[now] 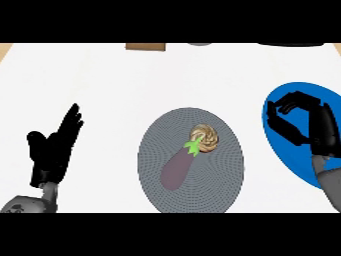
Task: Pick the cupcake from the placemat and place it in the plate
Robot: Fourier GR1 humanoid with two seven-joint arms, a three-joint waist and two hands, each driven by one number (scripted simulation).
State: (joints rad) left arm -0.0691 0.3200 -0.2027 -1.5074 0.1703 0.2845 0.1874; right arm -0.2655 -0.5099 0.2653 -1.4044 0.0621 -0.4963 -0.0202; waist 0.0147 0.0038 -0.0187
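The cupcake (205, 138) sits on the upper part of the grey placemat (210, 185), touching the green stem end of an eggplant (176, 169) that lies just below it. The blue plate (291, 162) lies to the right, apart from the placemat. The right hand (303, 123) is over the plate, fingers curled and holding nothing. The left hand (53, 148) rests at the left on the white counter (129, 80), fingers straight and close together.

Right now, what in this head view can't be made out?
Head view, far edge: brown object, grey object and dark object, cut off by the top edge, unidentifiable.
Plate: partly hidden by right hand and forearm.
Cupcake: near side overlapped by eggplant's green stem.
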